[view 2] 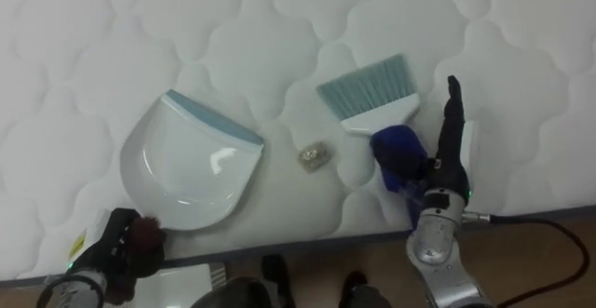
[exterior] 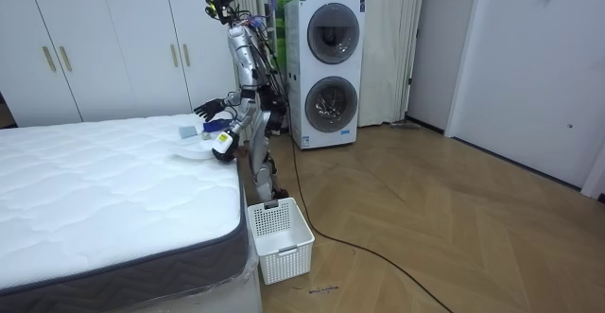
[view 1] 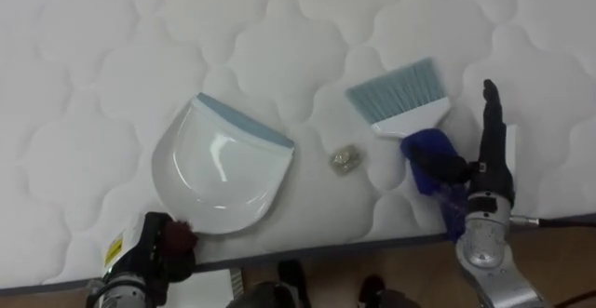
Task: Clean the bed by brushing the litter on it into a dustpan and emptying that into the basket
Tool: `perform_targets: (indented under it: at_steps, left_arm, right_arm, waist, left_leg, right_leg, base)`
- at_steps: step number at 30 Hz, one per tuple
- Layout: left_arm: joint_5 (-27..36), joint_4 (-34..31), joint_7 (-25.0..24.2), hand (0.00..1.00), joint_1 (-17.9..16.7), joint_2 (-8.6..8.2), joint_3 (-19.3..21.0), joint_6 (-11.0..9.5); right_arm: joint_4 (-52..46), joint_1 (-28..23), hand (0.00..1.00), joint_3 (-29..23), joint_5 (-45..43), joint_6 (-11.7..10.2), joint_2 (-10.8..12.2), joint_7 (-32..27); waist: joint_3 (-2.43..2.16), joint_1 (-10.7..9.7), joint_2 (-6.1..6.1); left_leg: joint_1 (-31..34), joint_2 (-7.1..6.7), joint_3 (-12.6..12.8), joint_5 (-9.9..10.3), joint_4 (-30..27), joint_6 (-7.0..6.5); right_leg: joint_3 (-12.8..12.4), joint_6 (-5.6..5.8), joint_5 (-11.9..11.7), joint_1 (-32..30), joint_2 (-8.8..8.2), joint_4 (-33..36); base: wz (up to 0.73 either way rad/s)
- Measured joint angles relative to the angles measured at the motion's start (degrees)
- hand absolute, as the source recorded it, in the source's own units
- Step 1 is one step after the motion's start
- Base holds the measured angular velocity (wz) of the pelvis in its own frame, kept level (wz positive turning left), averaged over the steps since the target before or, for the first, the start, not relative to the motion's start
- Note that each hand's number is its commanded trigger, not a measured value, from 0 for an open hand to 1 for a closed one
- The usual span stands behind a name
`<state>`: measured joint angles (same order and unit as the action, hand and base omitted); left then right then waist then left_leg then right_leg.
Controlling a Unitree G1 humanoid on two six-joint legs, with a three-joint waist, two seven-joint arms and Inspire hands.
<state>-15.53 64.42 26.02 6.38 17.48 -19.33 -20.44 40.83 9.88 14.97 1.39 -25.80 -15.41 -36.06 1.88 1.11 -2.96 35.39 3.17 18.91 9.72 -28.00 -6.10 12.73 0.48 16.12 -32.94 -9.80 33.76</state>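
Robot at the bed's edge, brush under one hand and dustpan in the other.

From the head camera, the right hand point(view 1: 486, 159) is open above the blue handle of a brush point(view 1: 400, 99) whose pale bristles lie on the quilted mattress point(view 1: 93, 66). The left hand point(view 1: 158, 247) is curled at the near rim of a white dustpan point(view 1: 219, 168). A small scrap point(view 1: 345, 159) lies between brush and dustpan, touching neither. The room view adds the robot standing beside the bed, a white laundry basket point(exterior: 281, 237) on the floor and stacked washing machines point(exterior: 326, 67) behind.
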Motion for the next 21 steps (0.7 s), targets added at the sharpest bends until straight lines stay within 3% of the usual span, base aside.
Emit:
perform_targets:
  at_steps: [21]
  left_arm:
    - [0.2,0.0,0.4,1.0,-0.5,0.08,0.0,-0.5]
  right_arm:
    - [-0.5,-2.1,0.0,0.1,0.1,-0.4,0.6,2.0]
  waist:
    - [0.05,-0.7,0.21]
  left_leg:
    - [-0.1,0.01,0.2,0.0,0.1,0.01]
  right_leg:
    - [0.1,0.01,-0.1,0.2,-0.04,0.0]
  base:
    - [0.0]
